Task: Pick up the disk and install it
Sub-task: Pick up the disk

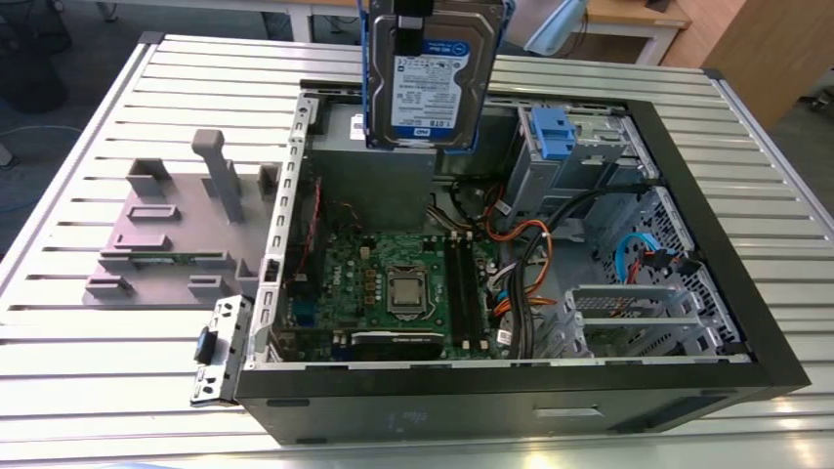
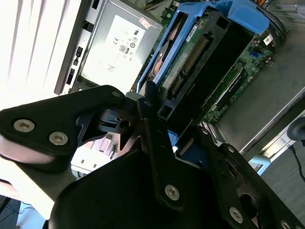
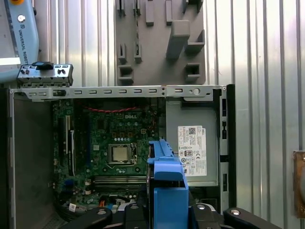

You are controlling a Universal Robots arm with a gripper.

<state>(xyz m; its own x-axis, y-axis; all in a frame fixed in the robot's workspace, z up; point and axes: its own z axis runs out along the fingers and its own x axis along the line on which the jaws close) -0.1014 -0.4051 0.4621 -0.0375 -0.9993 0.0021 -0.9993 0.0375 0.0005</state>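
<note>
Your claw point(image 2: 151, 117) is clamped on the disk point(image 1: 431, 83). In the second wrist view its fingers point(image 2: 145, 102) pinch one end of the blue frame, and nothing else bears the disk, so the grip carries all its weight. The disk hangs upright in the air with its label facing the exterior view. It is lifted clear over the open computer case point(image 1: 729, 322) and touches none of its parts. Gripping it by that end leaves the long sides of the frame free, which I judge to be the reason for the hold.

The case lies on its side in the middle of the worktop point(image 1: 78, 342), open face up, so its inside can be reached from above. The disk's lower edge hovers above the grey power supply box point(image 3: 193, 143) at the far side of the case. The circuit board point(image 1: 391, 283) lies nearer the front. The blue-tabbed drive cage point(image 1: 554, 137) is fixed just beside the box, toward the exterior view's right.

The grey stand point(image 1: 170, 234) sits by the worktop's edge on the exterior view's left, well apart from the disk.
</note>
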